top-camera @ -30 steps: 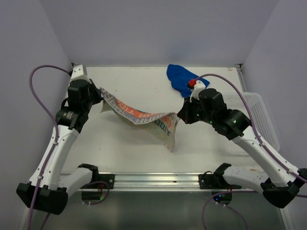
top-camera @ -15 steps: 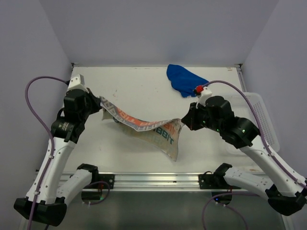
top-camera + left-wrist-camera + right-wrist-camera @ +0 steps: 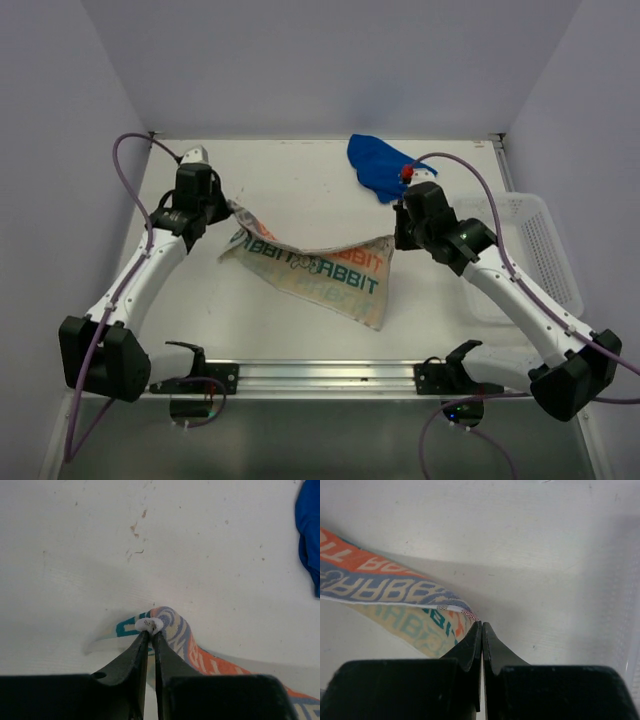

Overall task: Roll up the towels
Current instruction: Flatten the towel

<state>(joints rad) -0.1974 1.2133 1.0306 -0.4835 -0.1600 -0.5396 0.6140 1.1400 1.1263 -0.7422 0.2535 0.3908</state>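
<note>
The patterned towel (image 3: 320, 270), orange, grey-blue and white with teal block lettering, stretches across the middle of the table, sagging onto it. My left gripper (image 3: 228, 208) pinches its far left corner; in the left wrist view the jaws (image 3: 151, 630) stand nearly together on a white tag of the towel (image 3: 200, 655). My right gripper (image 3: 397, 240) is shut on the far right corner; the towel's edge (image 3: 385, 587) runs into its closed tips (image 3: 481, 624). The bright blue towel (image 3: 378, 165) lies crumpled at the back, just behind the right gripper, and shows at the edge of the left wrist view (image 3: 309, 535).
A white mesh basket (image 3: 545, 250) sits at the table's right edge, beside the right arm. A metal rail (image 3: 320, 375) runs along the near edge between the arm bases. Walls close in the back and both sides.
Both grippers lowered. The patterned towel still hangs between them, more of its lettered face now showing.
</note>
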